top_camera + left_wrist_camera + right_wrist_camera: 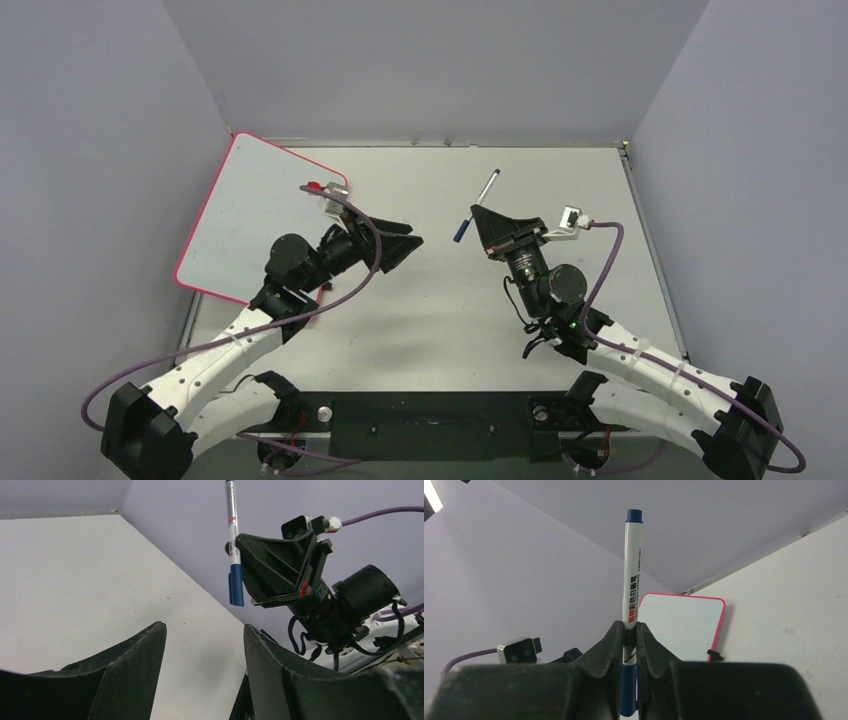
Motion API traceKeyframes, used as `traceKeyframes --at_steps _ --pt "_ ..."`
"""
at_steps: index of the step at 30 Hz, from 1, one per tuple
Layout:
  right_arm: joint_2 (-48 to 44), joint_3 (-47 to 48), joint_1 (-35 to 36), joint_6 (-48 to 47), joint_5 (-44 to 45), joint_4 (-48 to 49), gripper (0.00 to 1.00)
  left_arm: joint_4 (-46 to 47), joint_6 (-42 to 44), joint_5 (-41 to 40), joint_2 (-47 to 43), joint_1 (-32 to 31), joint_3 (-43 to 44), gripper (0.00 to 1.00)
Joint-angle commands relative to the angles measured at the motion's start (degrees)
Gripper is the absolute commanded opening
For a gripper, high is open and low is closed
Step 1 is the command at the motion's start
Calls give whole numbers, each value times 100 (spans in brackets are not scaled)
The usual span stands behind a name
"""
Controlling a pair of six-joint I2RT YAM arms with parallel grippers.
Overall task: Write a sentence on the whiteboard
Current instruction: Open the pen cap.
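Note:
The whiteboard (250, 210), white with a red-pink rim, lies at the table's far left, its near corner under my left arm. It also appears in the right wrist view (679, 625). No sentence shows on the board's visible surface. My right gripper (473, 212) is shut on a white marker with a blue cap (477, 205), held mid-table above the surface. In the right wrist view the marker (631, 580) stands upright between the fingertips (630, 627). My left gripper (415, 240) is open and empty, pointing right at the marker (232, 535) with a gap between them.
A small black clip (714, 655) sits on the whiteboard's near edge, and a red piece (315, 186) is on my left arm's wrist camera. Grey walls enclose the table on three sides. My right arm's wrist (350, 605) fills the space just past the left fingers (280, 670).

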Motion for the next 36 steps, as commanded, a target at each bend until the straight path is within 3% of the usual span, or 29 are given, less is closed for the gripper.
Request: traceKeyframes --at_steps 1,14,27,36 --pt "-94 -152 52 190 120 1068 0 1084 -11 46 312 -429 219 55" --pt "-126 -117 381 -7 317 905 0 1716 136 18 1373 -1011 797 53" --pt "-85 -37 462 -128 451 597 0 1710 330 157 1386 -1179 948 53" --pt "-89 26 470 -215 369 397 0 1393 632 147 1222 -1257 946 62"
